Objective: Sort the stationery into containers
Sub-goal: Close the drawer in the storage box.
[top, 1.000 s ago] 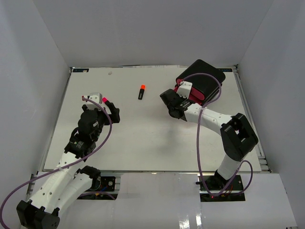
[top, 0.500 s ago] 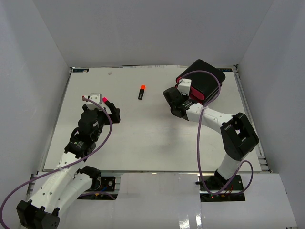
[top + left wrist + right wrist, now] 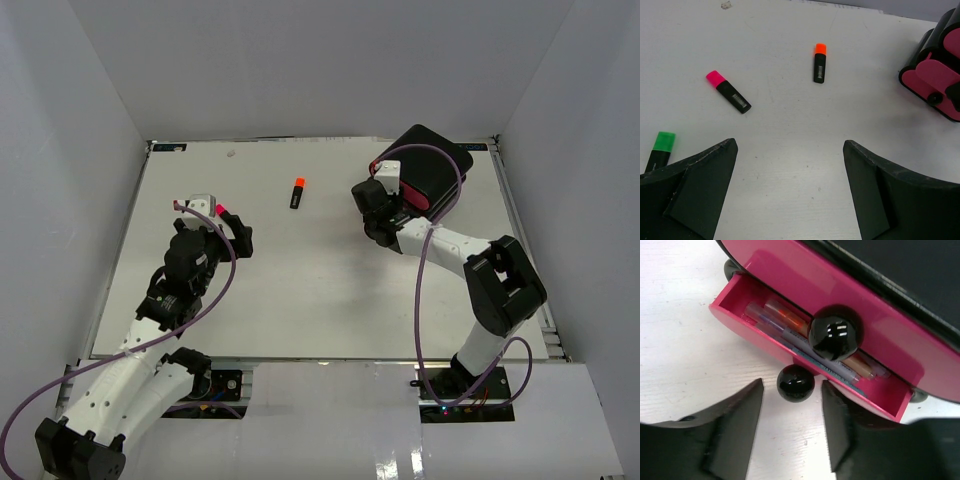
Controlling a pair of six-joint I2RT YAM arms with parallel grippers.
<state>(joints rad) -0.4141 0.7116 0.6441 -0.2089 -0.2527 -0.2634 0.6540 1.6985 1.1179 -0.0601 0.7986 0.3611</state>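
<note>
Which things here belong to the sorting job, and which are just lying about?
Job: orange-capped black highlighter, pink-capped black highlighter, green-capped black highlighter, pastel pens, open pink drawer, black drawer box.
Just there: purple cables, white walls.

The left arm (image 3: 165, 290) is folded at the elbow, the left gripper (image 3: 789, 145) spread wide and empty; the right arm (image 3: 500, 285) is folded at the elbow, the right gripper (image 3: 792, 387) partly parted, clasping nothing.

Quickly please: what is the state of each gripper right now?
Left gripper: open, holding nothing.
Right gripper: open, fingers on either side of a black drawer knob, not gripping it.
</note>
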